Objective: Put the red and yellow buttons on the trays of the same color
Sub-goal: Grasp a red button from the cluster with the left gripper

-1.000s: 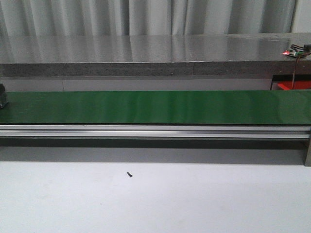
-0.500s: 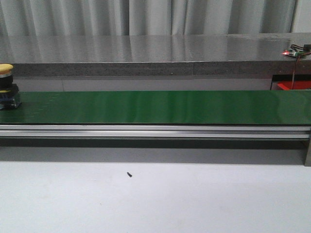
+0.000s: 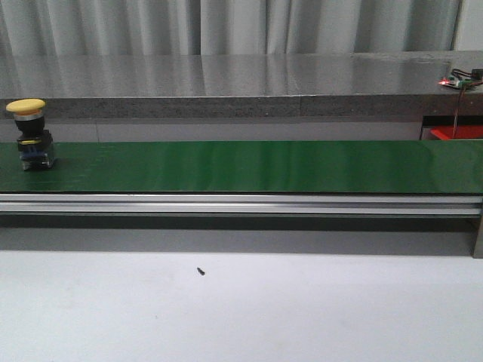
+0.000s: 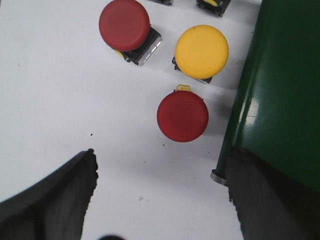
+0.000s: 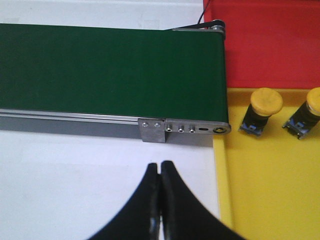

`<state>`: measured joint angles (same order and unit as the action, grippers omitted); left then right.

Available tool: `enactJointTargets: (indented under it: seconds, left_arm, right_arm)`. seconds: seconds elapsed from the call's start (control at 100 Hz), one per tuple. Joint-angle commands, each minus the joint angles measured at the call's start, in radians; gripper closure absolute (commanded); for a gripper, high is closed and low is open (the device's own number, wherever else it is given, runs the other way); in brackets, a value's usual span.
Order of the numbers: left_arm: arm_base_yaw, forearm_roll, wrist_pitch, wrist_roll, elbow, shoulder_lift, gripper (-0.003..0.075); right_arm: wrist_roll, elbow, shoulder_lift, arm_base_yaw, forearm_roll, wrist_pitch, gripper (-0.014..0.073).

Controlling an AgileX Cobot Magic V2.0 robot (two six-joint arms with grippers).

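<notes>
A yellow button (image 3: 29, 133) stands upright on the green belt (image 3: 249, 166) at its far left. In the left wrist view my left gripper (image 4: 160, 165) is open and empty above the white table, with a red button (image 4: 182, 115) just beyond it, a second red button (image 4: 124, 25) and a yellow button (image 4: 201, 51) farther on. In the right wrist view my right gripper (image 5: 160, 166) is shut and empty over the table near the belt's end. Two yellow buttons (image 5: 265, 102) (image 5: 314, 102) lie on the yellow tray (image 5: 270, 200). The red tray (image 5: 270, 45) lies beyond it.
The belt's aluminium rail (image 3: 241, 204) runs along the front. A small dark screw (image 3: 201, 271) lies on the white table. A grey counter (image 3: 226, 83) stands behind the belt. More button bases (image 4: 210, 4) show at the edge of the left wrist view.
The yellow button has come into view on the belt from the left edge and moved rightward, now fully visible.
</notes>
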<state>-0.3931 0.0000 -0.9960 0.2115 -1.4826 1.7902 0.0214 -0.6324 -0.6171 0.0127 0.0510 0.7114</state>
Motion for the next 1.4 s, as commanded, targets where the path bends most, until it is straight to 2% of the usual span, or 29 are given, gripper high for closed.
enactJointTargets:
  seconds: [0.0, 0.17, 1.2, 1.27, 1.39]
  left_arm:
    - [-0.001, -0.030, 0.040, 0.032, -0.023, -0.022, 0.0206]
    - [-0.001, -0.063, 0.050, 0.069, -0.023, 0.029, 0.0206]
    - [-0.001, -0.055, 0.133, 0.069, -0.027, 0.182, 0.0206]
    - [-0.001, -0.055, 0.141, 0.069, -0.027, 0.182, 0.0220]
    - [-0.001, -0.055, 0.149, 0.069, -0.027, 0.182, 0.0314]
  right_arm:
    - [-0.006, -0.025, 0.001, 0.001, -0.006, -0.067, 0.0661]
    - [-0.006, -0.025, 0.001, 0.001, -0.006, -0.067, 0.0661]
    - [-0.006, -0.025, 0.001, 0.001, -0.006, -0.066, 0.0661]
    - [-0.006, -0.025, 0.001, 0.001, -0.006, -0.066, 0.0661]
    - [-0.006, -0.025, 0.001, 0.001, -0.006, -0.066, 0.0661]
